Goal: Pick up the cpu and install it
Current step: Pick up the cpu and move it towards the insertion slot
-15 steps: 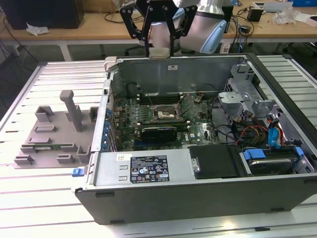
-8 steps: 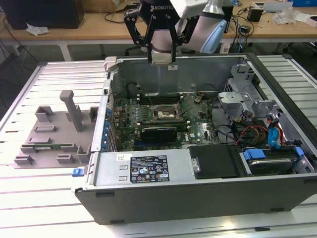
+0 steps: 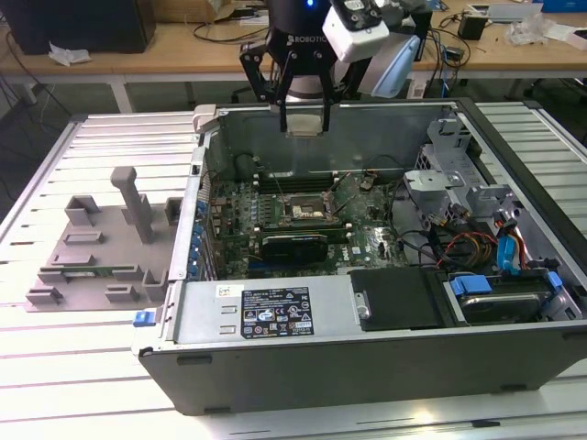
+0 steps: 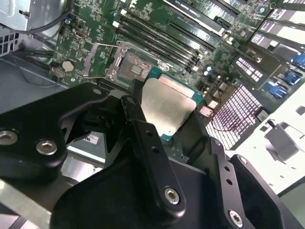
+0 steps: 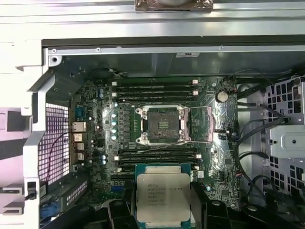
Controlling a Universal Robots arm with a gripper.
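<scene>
An open steel case (image 3: 367,357) bares its green board (image 5: 95,119). Poised well clear of the square, metal-framed socket (image 5: 162,125), the black gripper (image 3: 304,126) clamps the cpu (image 5: 163,198) by opposite edges. The chip is a light, stiff, slick-topped flat square, probably fragile underneath and best held by its thin rim.

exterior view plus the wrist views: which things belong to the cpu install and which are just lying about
Belongs to the job:
the cpu, clamped in the gripper
the open socket
the computer case

Just lying about:
the grey rack beside the case, at the exterior view's left
the blue cables inside the case
</scene>
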